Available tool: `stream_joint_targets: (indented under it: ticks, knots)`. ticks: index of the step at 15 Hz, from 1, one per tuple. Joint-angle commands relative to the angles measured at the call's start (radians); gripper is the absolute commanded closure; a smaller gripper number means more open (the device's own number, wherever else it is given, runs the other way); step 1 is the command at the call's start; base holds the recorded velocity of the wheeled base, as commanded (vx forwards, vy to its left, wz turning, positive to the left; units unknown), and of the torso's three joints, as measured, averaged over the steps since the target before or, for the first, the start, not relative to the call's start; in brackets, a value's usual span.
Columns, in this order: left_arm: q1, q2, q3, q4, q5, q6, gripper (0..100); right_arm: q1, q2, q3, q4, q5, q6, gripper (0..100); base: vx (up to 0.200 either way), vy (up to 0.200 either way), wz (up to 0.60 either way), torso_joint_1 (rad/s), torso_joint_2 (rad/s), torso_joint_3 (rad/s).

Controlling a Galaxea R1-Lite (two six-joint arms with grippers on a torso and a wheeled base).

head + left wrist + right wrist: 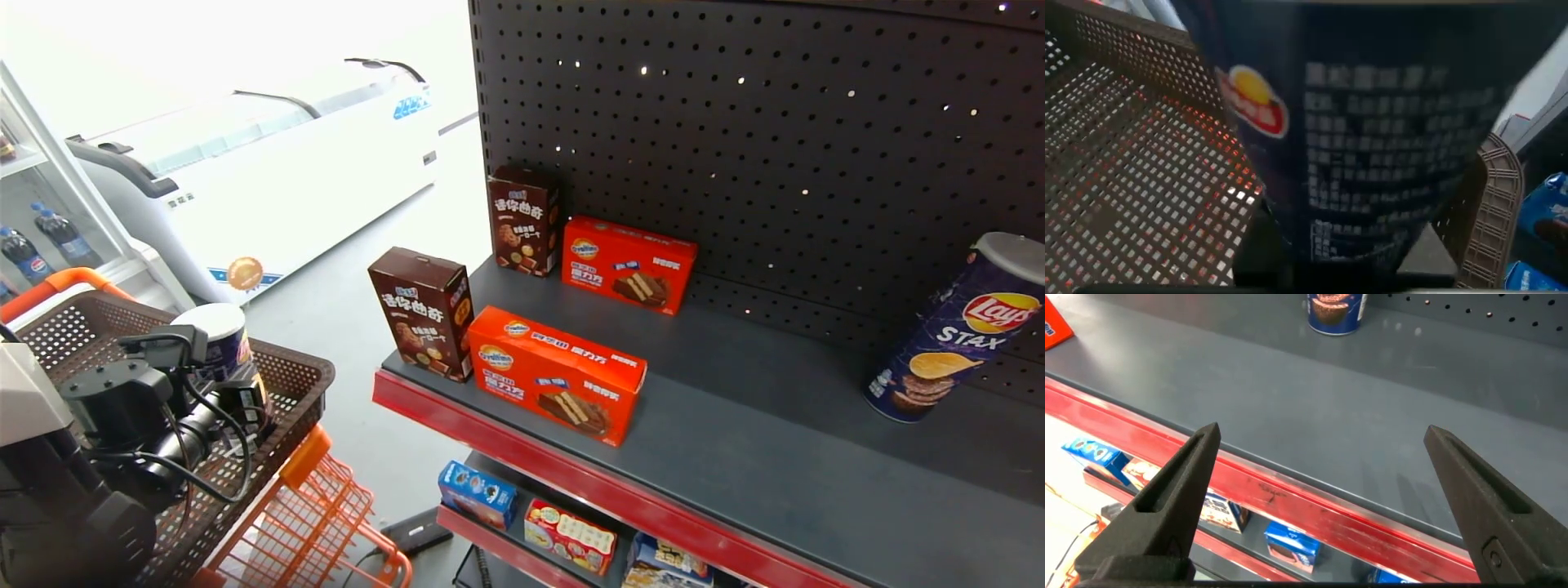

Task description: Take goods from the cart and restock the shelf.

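Observation:
A dark blue chips can (219,336) with a white lid stands in the brown cart basket (304,374) at lower left. My left gripper (233,400) is shut on it. The left wrist view shows the same can (1372,139) very close, above the basket mesh (1127,171). A second chips can (955,327) stands at the right of the grey shelf (735,425), near the pegboard. My right gripper (1323,506) is open and holds nothing. It hovers over the shelf's red front edge (1290,490), with that shelf can (1335,310) farther back.
Two brown cookie boxes (424,310) (524,219) and two orange boxes (559,371) (629,263) fill the shelf's left part. Bare shelf lies between them and the can. Lower shelves hold small packs (567,535). A white freezer (269,163) stands behind the orange cart frame (326,506).

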Motion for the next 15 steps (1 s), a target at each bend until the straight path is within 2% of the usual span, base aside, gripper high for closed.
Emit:
stream_joint_targets:
  ticks: [1, 4, 5, 7, 8, 9, 10, 11, 12, 15]
  knots:
    - [-0.003, -0.034, -0.004, -0.003, 0.0, 0.003, 100, 0.0, 0.001, 0.0, 0.0, 0.0, 0.0, 0, 0.0, 0.0, 0.0, 0.0, 0.0, 0.0]
    - [-0.02, -0.177, -0.054, 0.008, -0.031, 0.004, 100, 0.0, 0.001, 0.0, 0.0, 0.0, 0.0, 0, 0.0, 0.0, 0.0, 0.0, 0.0, 0.0]
    - [-0.029, -0.234, -0.083, 0.048, -0.048, 0.008, 100, 0.0, 0.001, 0.0, 0.0, 0.0, 0.0, 0, 0.0, 0.0, 0.0, 0.0, 0.0, 0.0]
    - [-0.041, -0.33, -0.114, 0.177, -0.066, 0.023, 100, 0.0, 0.001, 0.0, 0.0, 0.0, 0.0, 0, 0.0, 0.0, 0.0, 0.0, 0.0, 0.0]
    - [-0.044, -0.444, -0.149, 0.361, -0.141, 0.023, 100, 0.0, 0.001, 0.0, 0.0, 0.0, 0.0, 0, 0.0, 0.0, 0.0, 0.0, 0.0, 0.0]
    - [-0.047, -0.49, -0.163, 0.438, -0.18, 0.021, 100, 0.0, 0.001, 0.0, 0.0, 0.0, 0.0, 0, 0.0, 0.0, 0.0, 0.0, 0.0, 0.0]
    - [-0.055, -0.588, -0.185, 0.593, -0.244, 0.02, 100, 0.0, 0.001, 0.0, 0.0, 0.0, 0.0, 0, 0.0, 0.0, 0.0, 0.0, 0.0, 0.0]
    - [-0.061, -0.642, -0.186, 0.653, -0.269, 0.02, 100, 0.0, 0.001, 0.0, 0.0, 0.0, 0.0, 0, 0.0, 0.0, 0.0, 0.0, 0.0, 0.0]
    - [-0.098, -0.697, -0.192, 0.694, -0.289, 0.012, 100, 0.0, 0.001, 0.0, 0.0, 0.0, 0.0, 0, 0.0, 0.0, 0.0, 0.0, 0.0, 0.0]
    - [-0.218, -0.783, -0.252, 0.795, -0.289, -0.017, 100, 0.0, 0.001, 0.0, 0.0, 0.0, 0.0, 0, 0.0, 0.0, 0.0, 0.0, 0.0, 0.0]
